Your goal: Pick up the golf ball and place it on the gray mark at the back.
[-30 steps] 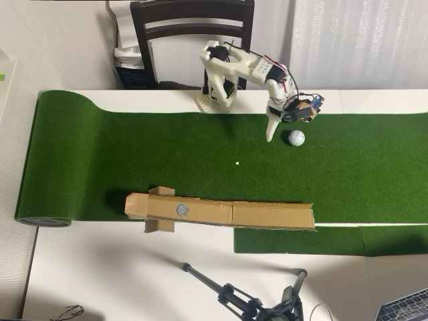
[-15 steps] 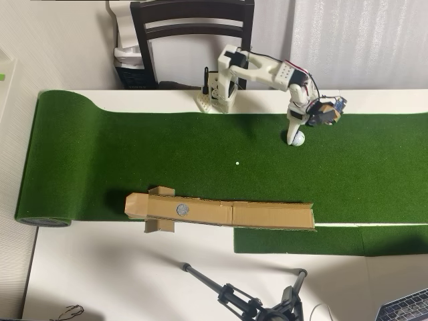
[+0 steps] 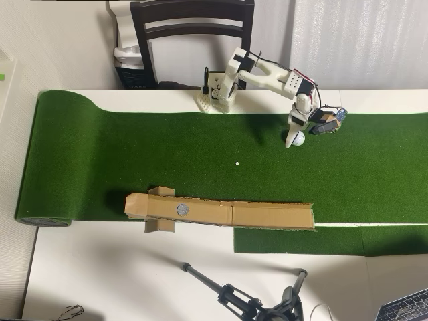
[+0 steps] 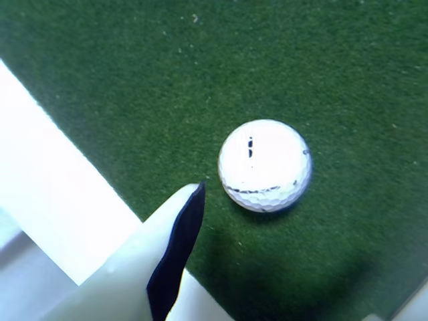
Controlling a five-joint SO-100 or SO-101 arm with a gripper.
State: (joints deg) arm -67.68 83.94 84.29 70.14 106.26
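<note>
We judge the small white dimpled golf ball (image 4: 265, 166), lying on the green artificial-turf mat (image 3: 167, 154) near its far edge, hard, light and prone to roll, so we would pinch it across its widest middle. The white arm reaches out low, its two-finger gripper (image 3: 295, 137) just beside the ball; one black-padded finger (image 4: 175, 247) shows, short of touching, and the jaws are wide open.

Open green turf (image 3: 200, 154) lies between the golf ball (image 3: 298, 138) and the cardboard ramp (image 3: 221, 212), the lone obstacle

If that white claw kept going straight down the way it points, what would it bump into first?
Probably the green turf mat, just beside the small white dimpled golf ball; the gripper looks slightly off the ball, though depth is unclear.
</note>
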